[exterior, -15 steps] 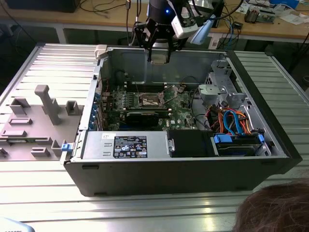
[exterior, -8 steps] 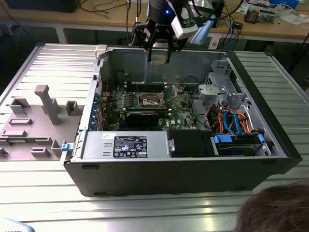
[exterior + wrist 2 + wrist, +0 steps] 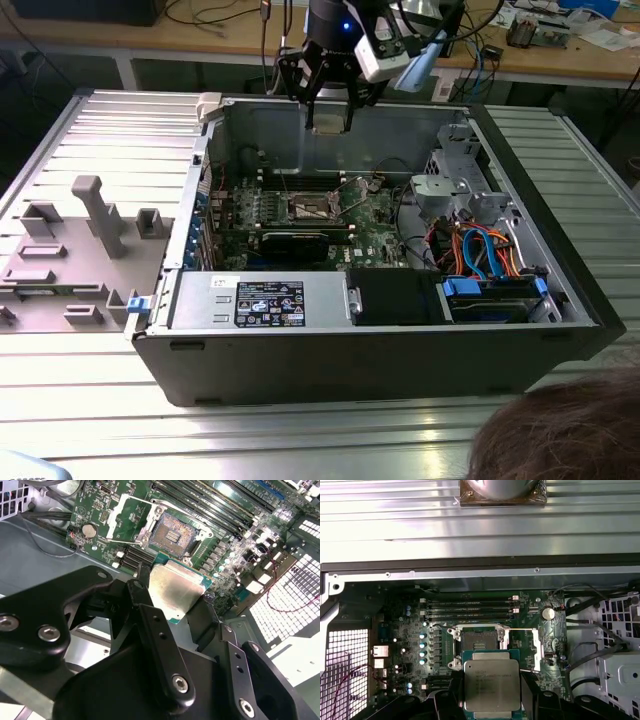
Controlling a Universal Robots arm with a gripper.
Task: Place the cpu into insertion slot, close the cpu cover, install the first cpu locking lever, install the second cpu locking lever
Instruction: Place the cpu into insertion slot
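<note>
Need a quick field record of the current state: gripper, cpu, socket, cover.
gripper: over the open computer case, shut on the cpu
cpu: held between the fingers, metal face toward both wrist cameras, not in the slot
insertion slot: empty, contact field exposed
cpu cover: swung open beside the slot
circuit board: green, lying flat in the case
task state: cpu picked up, not yet seated; cover not closed
</note>
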